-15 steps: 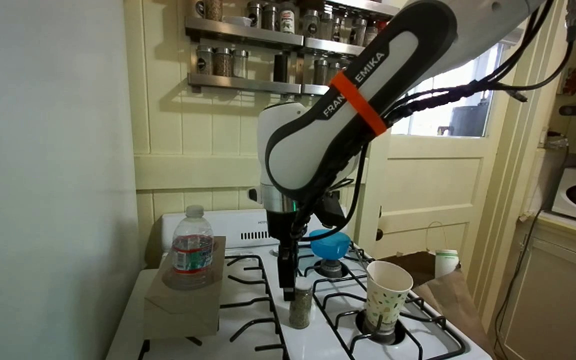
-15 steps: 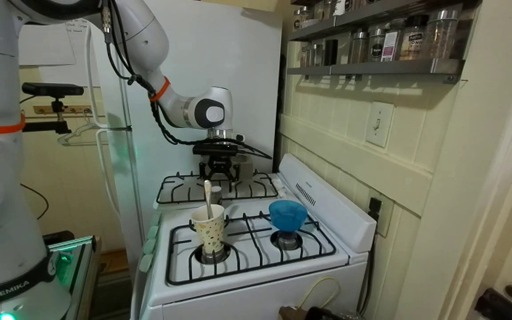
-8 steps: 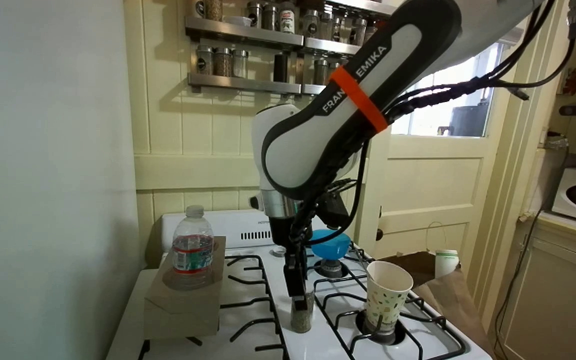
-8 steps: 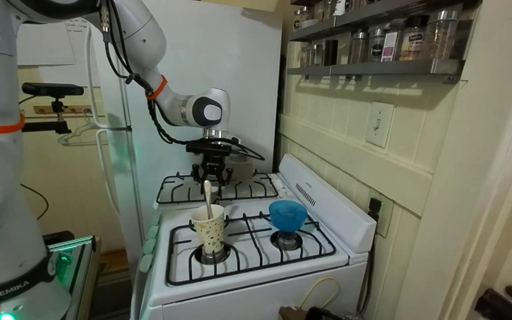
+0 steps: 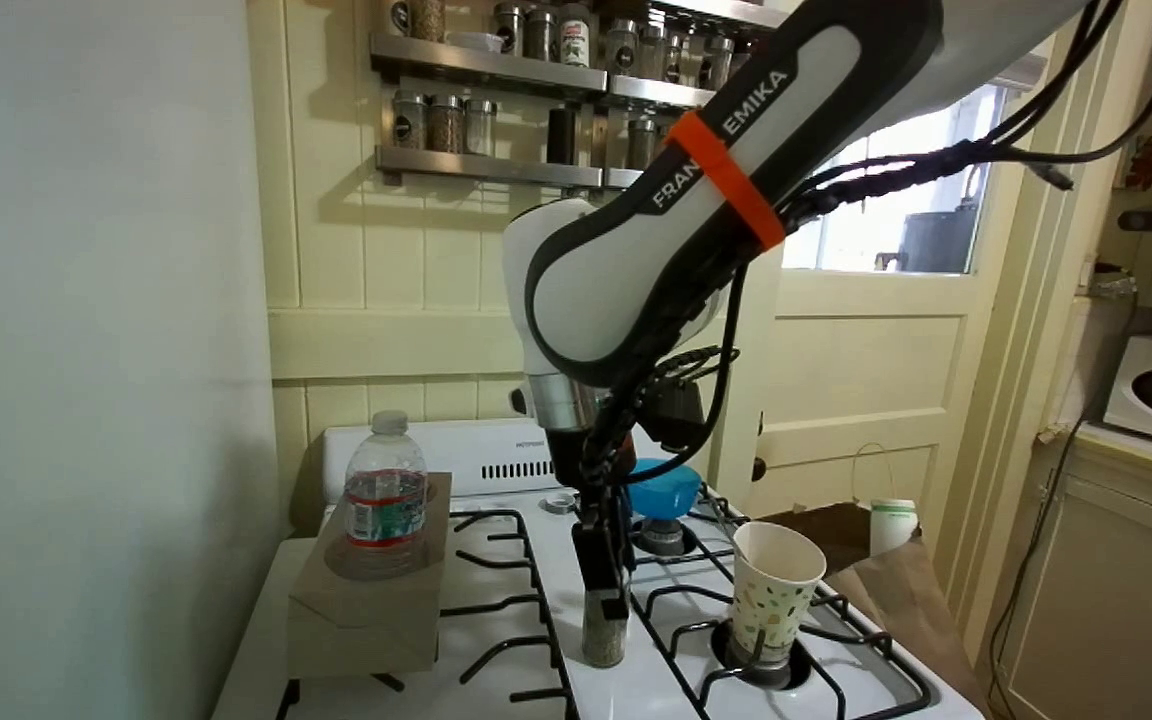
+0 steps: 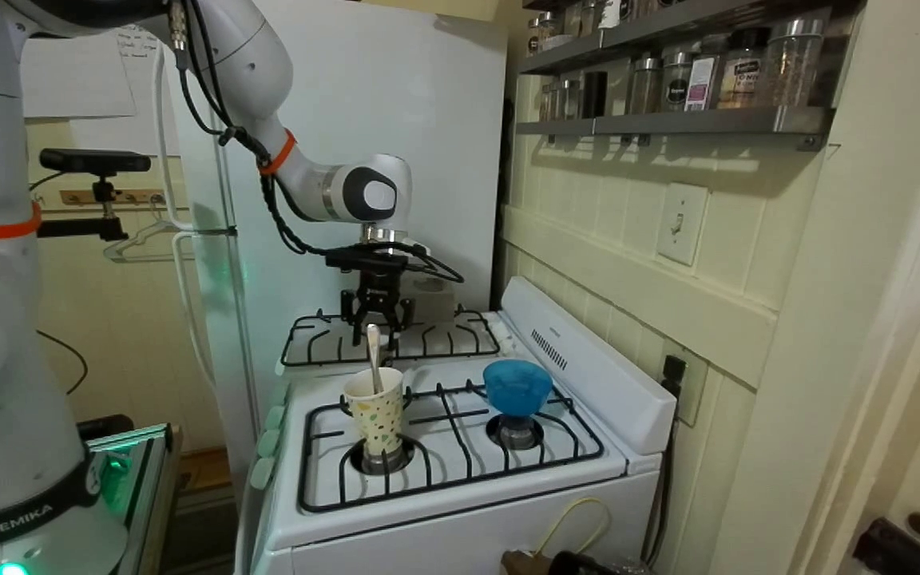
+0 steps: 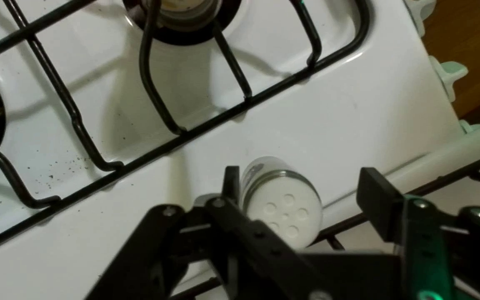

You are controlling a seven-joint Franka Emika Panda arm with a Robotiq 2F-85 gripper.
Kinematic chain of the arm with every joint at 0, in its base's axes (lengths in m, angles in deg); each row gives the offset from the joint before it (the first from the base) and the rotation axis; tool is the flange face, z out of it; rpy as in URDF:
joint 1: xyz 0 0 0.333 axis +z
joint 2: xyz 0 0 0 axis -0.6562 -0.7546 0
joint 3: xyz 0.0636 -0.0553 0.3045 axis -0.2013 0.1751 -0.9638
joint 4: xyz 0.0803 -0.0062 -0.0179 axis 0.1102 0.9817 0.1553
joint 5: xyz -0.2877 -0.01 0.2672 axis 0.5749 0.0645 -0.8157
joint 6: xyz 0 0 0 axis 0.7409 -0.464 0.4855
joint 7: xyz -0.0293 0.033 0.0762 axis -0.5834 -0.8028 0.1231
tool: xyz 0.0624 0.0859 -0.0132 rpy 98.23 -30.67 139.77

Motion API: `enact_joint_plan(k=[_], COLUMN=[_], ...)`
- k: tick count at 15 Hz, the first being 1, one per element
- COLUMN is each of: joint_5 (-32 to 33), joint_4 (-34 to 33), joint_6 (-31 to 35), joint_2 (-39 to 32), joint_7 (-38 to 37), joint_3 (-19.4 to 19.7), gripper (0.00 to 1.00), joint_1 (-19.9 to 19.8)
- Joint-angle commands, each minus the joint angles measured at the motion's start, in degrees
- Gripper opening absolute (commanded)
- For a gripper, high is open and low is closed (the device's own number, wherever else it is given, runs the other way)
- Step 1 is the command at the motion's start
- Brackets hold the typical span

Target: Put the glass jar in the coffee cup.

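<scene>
The glass jar [image 5: 604, 640] stands upright on the white strip between the stove grates. In the wrist view its pale round top [image 7: 286, 208] lies between the fingers. My gripper [image 7: 301, 187] is open around the jar's upper part. One finger is close beside the jar; a gap shows on the other side. In an exterior view the gripper [image 5: 616, 602] covers the jar's top. The coffee cup [image 5: 774, 600], cream with coloured specks, stands upright over a burner on the neighbouring grate. In an exterior view the cup [image 6: 374, 411] has a spoon [image 6: 374, 355] in it, and the jar is mostly hidden.
A blue bowl [image 6: 517, 387] sits on the burner behind the cup. A clear plastic bottle [image 5: 386, 500] stands on a cardboard box [image 5: 366, 625] on the far grate. Dark grate bars [image 7: 173, 141] run beside the jar. Spice shelves [image 5: 491, 165] hang on the wall.
The gripper has moved toward the jar and slightly higher, with its open fingers coming around it. The jar has shifted very slightly toward the camera in an exterior view. The cup has not moved.
</scene>
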Motion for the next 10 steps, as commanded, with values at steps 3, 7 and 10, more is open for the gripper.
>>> enact_joint_plan(k=[3,7,10], joint_5=[5.59,6.09,5.98], joint_4=[-0.09,-0.62,-0.94], joint_6=[-0.11,-0.37,-0.28], joint_2=[-0.25,-0.7,-1.04], joint_7=[-6.84,-6.93,-6.26], joint_3=[0.44,0.2,0.06], gripper=[0.78,0.5,0.15], joint_1=[0.46,0.42,0.44])
